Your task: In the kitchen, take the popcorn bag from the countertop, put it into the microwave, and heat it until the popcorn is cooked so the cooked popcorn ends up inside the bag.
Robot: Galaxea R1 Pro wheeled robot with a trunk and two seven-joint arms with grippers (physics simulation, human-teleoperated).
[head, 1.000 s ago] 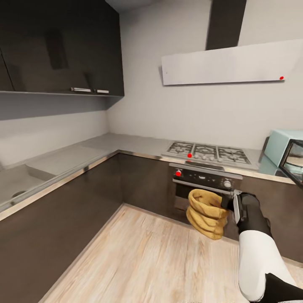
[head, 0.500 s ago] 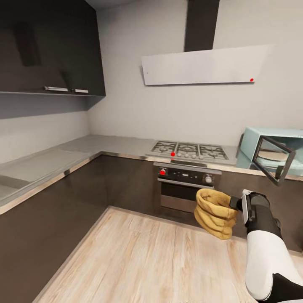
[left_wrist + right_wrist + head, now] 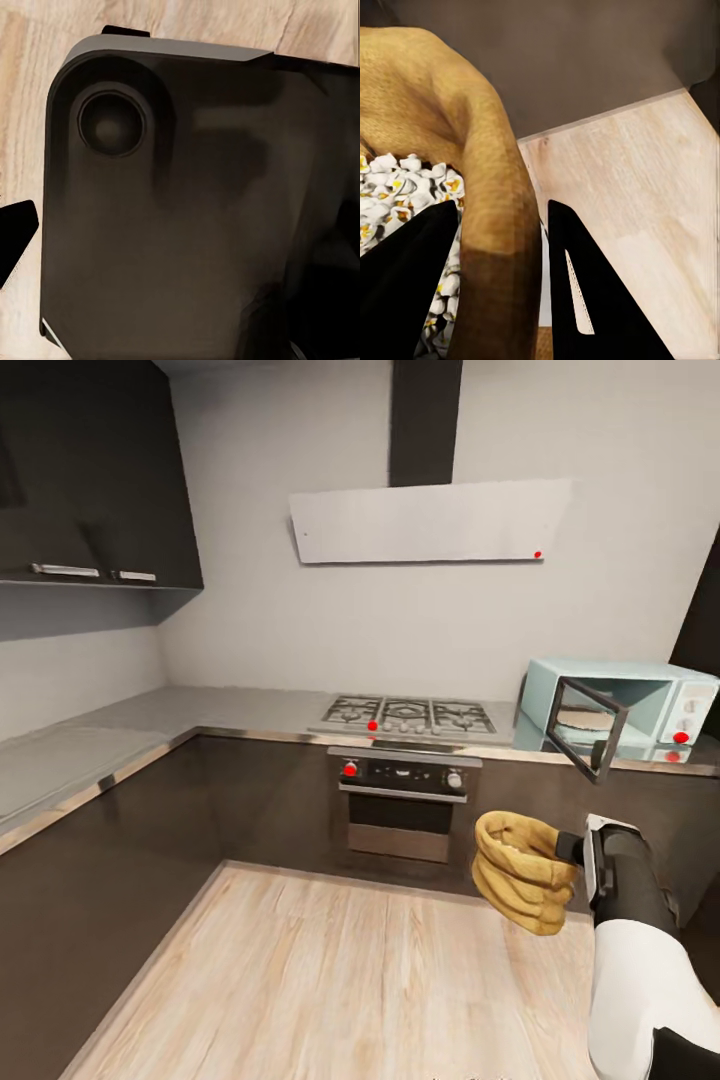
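A kitchen corner with pale walls, dark brown cabinets and a light wooden floor (image 3: 330,970). The grey surface (image 3: 230,710) runs in an L along both walls, edged in thin metal.

The popcorn bag (image 3: 522,870) hangs in the air above the floor, in front of the lower cabinets, below and a little left of the microwave. It is a crumpled tan sack with ringed folds, its mouth tilted upward. The right hand (image 3: 568,850) has it by the rim: in the right wrist view the two dark fingers (image 3: 585,292) sit one inside the mouth and one outside, pinching the bag wall (image 3: 495,247) between them. White puffed popcorn (image 3: 405,187) shows inside the sack.

The microwave (image 3: 640,705) stands on the surface at the right end, pale mint-blue, with a white knob panel and a red dot low on it. Its dark-framed door (image 3: 585,728) is swung open, reaching out over the edge of the surface, above the bag. A round plate is visible inside the cavity.

Left of the microwave a gas hob (image 3: 408,715) is set into the surface, with a built-in oven (image 3: 403,800) under it, black and steel. A flat grey hood (image 3: 430,520) hangs on the wall above. Dark upper cabinets (image 3: 90,470) are at the far left.

The left wrist view faces a dark rounded housing (image 3: 187,210) over floorboards; I cannot tell how the left hand stands.
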